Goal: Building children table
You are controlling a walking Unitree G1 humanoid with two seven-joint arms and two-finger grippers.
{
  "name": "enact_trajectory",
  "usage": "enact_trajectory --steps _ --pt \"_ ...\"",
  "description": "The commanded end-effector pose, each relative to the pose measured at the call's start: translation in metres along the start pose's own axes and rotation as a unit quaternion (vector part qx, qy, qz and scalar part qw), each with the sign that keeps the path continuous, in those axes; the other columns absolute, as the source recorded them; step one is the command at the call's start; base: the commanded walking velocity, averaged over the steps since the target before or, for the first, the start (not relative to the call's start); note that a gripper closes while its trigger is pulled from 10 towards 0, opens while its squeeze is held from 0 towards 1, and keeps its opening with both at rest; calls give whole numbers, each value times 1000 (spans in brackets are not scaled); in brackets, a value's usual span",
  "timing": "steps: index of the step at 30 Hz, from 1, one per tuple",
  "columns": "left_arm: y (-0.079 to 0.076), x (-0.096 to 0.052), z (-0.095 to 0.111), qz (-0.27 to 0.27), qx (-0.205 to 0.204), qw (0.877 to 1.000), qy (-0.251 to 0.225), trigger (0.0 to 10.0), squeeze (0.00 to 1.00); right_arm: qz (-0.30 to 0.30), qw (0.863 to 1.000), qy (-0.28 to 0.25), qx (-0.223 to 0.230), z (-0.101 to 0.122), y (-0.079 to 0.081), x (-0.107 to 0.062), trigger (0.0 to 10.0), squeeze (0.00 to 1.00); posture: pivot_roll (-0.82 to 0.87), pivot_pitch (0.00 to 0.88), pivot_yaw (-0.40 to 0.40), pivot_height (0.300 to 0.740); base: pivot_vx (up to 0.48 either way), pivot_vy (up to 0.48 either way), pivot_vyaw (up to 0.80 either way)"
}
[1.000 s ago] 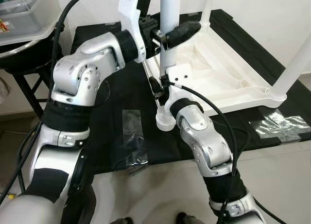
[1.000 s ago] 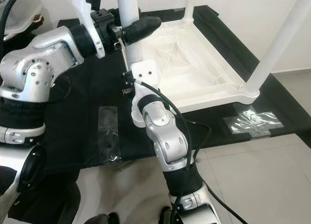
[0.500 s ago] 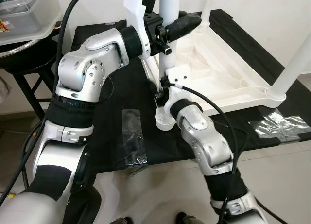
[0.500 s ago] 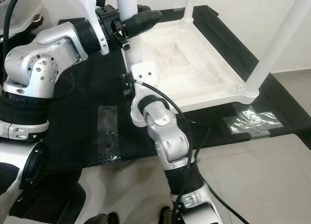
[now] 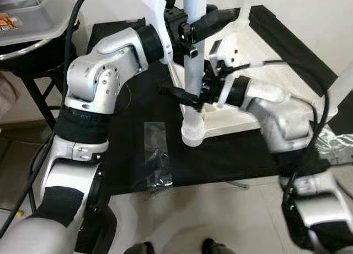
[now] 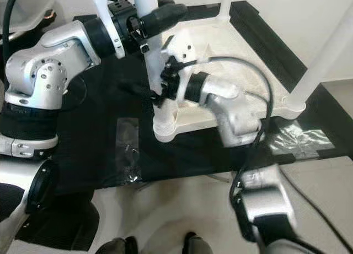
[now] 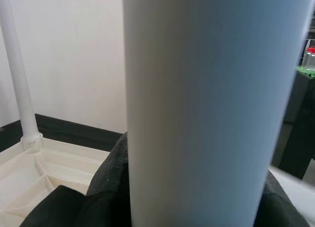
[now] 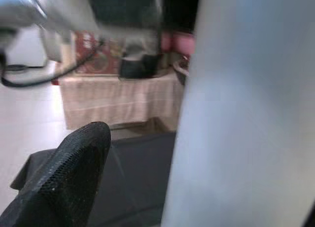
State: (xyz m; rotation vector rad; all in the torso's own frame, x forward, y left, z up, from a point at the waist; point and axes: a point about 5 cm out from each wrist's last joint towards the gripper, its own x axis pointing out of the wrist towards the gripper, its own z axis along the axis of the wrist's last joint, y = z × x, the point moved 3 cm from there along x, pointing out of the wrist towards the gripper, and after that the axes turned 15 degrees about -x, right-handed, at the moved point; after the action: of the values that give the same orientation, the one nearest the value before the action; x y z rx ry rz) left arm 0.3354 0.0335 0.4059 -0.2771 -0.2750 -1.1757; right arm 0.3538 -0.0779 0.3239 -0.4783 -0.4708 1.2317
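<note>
A white children's table (image 6: 220, 36) lies upside down on a black mat (image 5: 127, 138). One white leg (image 5: 193, 72) stands upright in the near left corner socket (image 5: 191, 134). My left gripper (image 5: 199, 22) is shut on this leg high up; in the left wrist view the leg (image 7: 202, 104) sits between black pads (image 7: 103, 197). My right gripper (image 5: 187, 97) reaches in from the right, low on the same leg, open. One black finger (image 5: 174, 92) pokes out past the leg. In the right wrist view that finger (image 8: 69, 178) stands apart from the leg (image 8: 246, 113).
Two more legs (image 6: 325, 55) stand in the table's far and right corners. A strip of clear tape lies on the mat near the front edge, and more clear tape (image 6: 300, 141) at the right. A clear bin (image 5: 27, 22) on a stool stands at the far left.
My right arm has swung out to the right, and its gripper now meets the leg from the side instead of from the front. The left gripper keeps its hold on the leg.
</note>
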Motion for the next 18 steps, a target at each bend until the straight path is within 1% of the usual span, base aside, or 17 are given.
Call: enact_trajectory --steps 1,3,6,8,9,10,15,18 --pt "-5 4 -4 -15 -11 1000 15 0 0 52 998 -22 6 4 0 4 10000 0 43 195 58 740 0 0 0" --pt "-6 4 -4 -18 -12 1000 16 0 0 79 996 -29 11 5 -2 6 10000 0 43 195 58 740 0 0 0" --pt "-7 5 -4 -22 -12 999 20 0 0 96 995 -32 17 4 -3 7 10000 0 52 203 59 740 0 0 0" --pt "-10 6 -6 -28 -15 999 24 0 0 119 992 -37 31 0 -3 8 10000 0 57 210 61 740 0 0 0" --pt "-11 7 -6 -31 -16 999 25 0 0 129 990 -42 40 -2 -1 7 0 0 60 213 63 740 0 0 0" --pt "-11 7 -6 -31 -16 999 25 0 0 129 990 -42 40 -2 -1 7 0 0 60 213 63 740 0 0 0" --pt "-13 9 -7 -38 -18 999 29 0 0 170 982 -56 66 -7 5 1 0 0 68 223 73 740 0 0 0" --pt "-14 10 -6 -41 -18 999 30 0 0 181 979 -56 70 -9 5 -1 0 0 68 224 74 740 0 0 0"
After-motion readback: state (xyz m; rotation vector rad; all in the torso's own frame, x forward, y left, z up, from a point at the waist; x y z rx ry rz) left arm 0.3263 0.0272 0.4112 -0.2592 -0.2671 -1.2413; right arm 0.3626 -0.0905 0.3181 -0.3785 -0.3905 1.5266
